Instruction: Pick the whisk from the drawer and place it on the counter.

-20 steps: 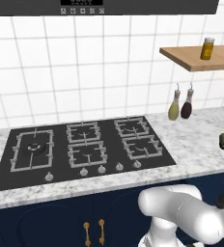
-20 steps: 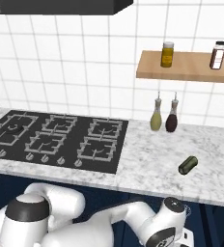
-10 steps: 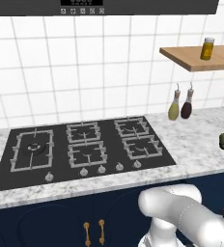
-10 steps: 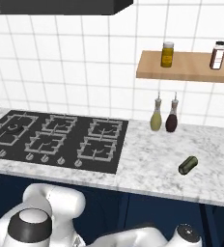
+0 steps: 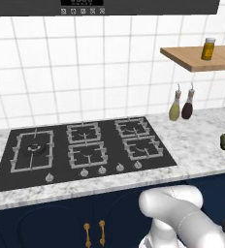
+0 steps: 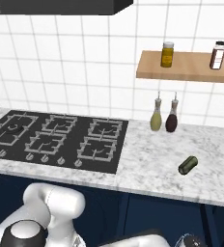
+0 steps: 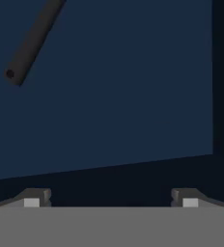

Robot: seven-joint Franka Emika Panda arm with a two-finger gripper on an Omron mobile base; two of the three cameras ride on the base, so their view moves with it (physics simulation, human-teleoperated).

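end effector (image 7: 111, 198) spread wide above whisk (image 7: 32, 42) thin matte-black stick handle.

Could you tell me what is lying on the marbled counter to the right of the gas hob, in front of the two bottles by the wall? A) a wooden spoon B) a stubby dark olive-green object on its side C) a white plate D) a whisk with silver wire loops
B: in the right base view a stubby dark olive-green object lies on its side on the counter, apart from the two bottles standing at the tiled wall.
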